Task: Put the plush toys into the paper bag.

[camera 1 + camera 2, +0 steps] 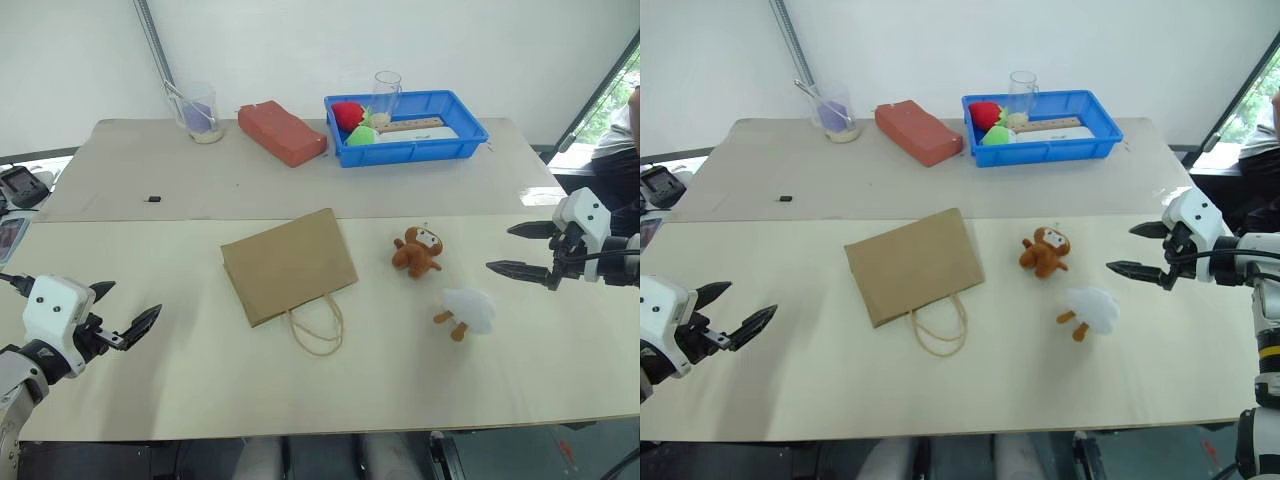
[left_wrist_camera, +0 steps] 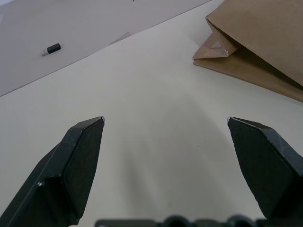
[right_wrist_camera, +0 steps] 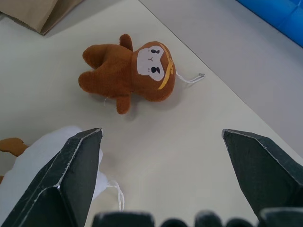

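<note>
1. Right gripper [image 1: 517, 249] hung with fingers spread wide, empty; brown monkey [image 3: 130, 71] lay just ahead of them, white toy [image 1: 468, 311] beside one finger.
2. Left gripper [image 1: 122, 310] was gaping too, paper bag [image 1: 288, 264] flat on the bench [image 1: 200, 370] beyond its fingers.
3. Best bet: straddle the monkey's body and prop the bag mouth open first.

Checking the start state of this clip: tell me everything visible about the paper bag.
The paper bag is plain brown kraft paper, flattened and lying on its side on the pale table, turned at a slant. Its two thin twisted loop handles rest on the table at the mouth end, toward the robot. A folded corner at the bottom end shows in the left wrist view. The mouth looks closed flat. Nothing touches it but the table; the brown monkey lies apart to its right.
</note>
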You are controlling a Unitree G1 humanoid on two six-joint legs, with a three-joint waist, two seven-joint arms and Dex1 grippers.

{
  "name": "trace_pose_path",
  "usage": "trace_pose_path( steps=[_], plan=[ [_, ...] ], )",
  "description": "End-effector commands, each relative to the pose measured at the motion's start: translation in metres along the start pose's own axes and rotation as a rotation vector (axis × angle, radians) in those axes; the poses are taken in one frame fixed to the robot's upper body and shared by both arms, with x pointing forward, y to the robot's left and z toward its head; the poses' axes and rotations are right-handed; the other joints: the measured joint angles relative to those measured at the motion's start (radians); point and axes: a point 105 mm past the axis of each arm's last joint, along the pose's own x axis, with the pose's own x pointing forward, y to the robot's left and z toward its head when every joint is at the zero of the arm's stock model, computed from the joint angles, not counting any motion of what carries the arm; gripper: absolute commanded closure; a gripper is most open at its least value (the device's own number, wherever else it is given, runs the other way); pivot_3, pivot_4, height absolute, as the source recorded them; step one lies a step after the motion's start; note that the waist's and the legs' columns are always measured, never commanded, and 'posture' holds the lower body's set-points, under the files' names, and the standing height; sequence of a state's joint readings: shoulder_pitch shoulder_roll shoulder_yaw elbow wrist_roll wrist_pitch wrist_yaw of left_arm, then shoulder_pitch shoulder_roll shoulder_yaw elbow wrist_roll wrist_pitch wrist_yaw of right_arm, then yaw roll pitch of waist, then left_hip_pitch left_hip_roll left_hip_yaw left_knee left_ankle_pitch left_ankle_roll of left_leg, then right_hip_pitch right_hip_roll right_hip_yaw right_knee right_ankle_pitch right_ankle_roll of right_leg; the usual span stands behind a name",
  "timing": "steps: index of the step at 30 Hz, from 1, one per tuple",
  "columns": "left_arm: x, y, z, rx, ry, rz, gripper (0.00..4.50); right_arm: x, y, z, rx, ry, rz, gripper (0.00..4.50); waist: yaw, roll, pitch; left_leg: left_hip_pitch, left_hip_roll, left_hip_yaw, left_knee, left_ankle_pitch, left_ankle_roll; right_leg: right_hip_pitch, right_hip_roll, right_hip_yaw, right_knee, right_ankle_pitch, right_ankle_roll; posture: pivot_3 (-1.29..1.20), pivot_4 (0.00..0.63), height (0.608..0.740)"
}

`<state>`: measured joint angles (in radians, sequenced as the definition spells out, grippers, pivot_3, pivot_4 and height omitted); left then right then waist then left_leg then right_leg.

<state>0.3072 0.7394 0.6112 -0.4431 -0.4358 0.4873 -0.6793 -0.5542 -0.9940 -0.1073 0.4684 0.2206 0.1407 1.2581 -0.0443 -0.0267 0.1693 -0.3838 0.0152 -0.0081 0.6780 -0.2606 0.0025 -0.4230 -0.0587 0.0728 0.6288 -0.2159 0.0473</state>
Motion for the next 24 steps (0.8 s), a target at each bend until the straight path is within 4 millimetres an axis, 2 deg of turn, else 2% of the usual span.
trace_pose_path(
  steps=[1,5,21,24],
  plan=[
    [-0.0059,0.0021,0.0055,0.000,-0.023,0.006,0.05,-0.0126,-0.0077,0.0136,-0.036,-0.026,-0.032,0.00,0.000,0.000,0.000,0.000,0.000,0.000,0.000,0.000,0.000,0.000,0.000,0.000,0.000,0.000,0.000,0.00,0.150,0.740],
    [-0.0085,0.0047,0.0017,-0.035,-0.010,0.027,0.05,-0.0123,-0.0087,0.0128,-0.040,-0.018,-0.029,0.00,-0.001,0.000,0.000,0.000,0.000,0.000,0.000,0.000,0.000,0.000,0.000,0.000,0.000,0.000,0.000,0.00,0.150,0.740],
    [-0.0126,0.0103,0.0057,0.018,-0.063,0.040,0.05,-0.0089,-0.0088,0.0141,-0.047,-0.026,-0.024,0.00,0.000,0.000,0.000,0.000,0.000,0.000,0.000,0.000,0.000,0.000,0.000,0.000,0.000,0.000,0.000,0.00,0.150,0.740],
    [-0.0152,0.0074,0.0079,0.007,-0.078,-0.011,0.05,-0.0093,-0.0094,0.0150,-0.051,-0.029,-0.023,0.00,0.000,0.000,0.000,0.000,0.000,0.000,0.000,0.000,0.000,0.000,0.000,0.000,0.000,0.000,0.000,0.00,0.150,0.740]
  ],
)
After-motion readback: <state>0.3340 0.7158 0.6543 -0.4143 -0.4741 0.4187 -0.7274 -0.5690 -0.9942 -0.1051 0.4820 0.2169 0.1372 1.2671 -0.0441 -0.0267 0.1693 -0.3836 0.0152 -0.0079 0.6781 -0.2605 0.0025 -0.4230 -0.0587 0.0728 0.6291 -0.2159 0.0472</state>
